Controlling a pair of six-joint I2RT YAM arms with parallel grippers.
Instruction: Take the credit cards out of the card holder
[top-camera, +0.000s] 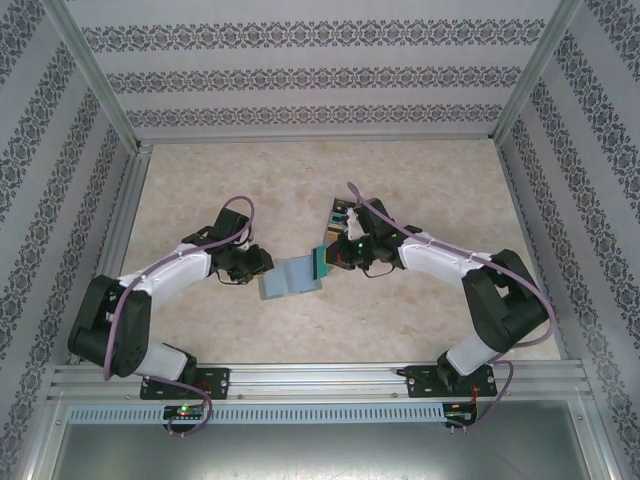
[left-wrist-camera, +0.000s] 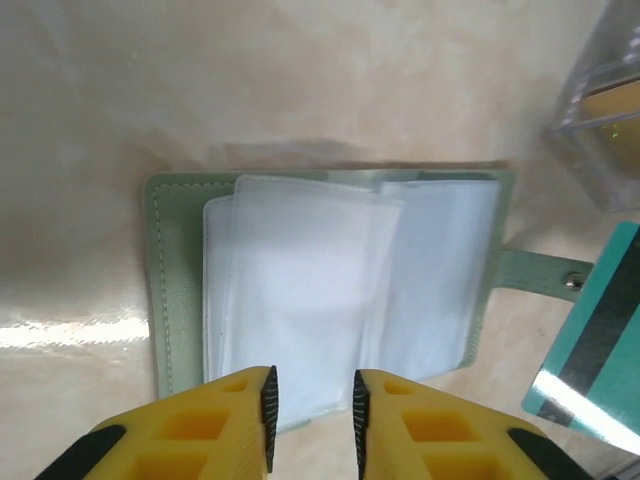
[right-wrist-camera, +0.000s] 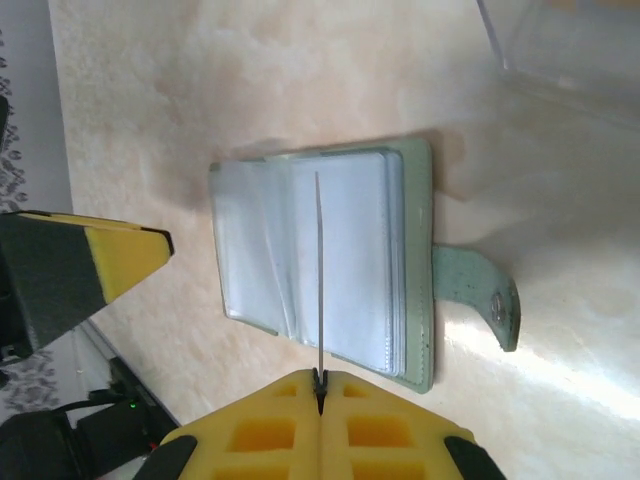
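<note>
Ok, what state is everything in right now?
Holder: lying open, snap tab undone, visible sleeves look empty.
Teal card: out of the holder, held by its edge.
Right pincer: shut on the teal card.
Left pincer: open, at the holder's near edge, gripping nothing.

Card holder (top-camera: 288, 280) open; right claw (top-camera: 331, 259) grips teal card (top-camera: 320, 262).
</note>
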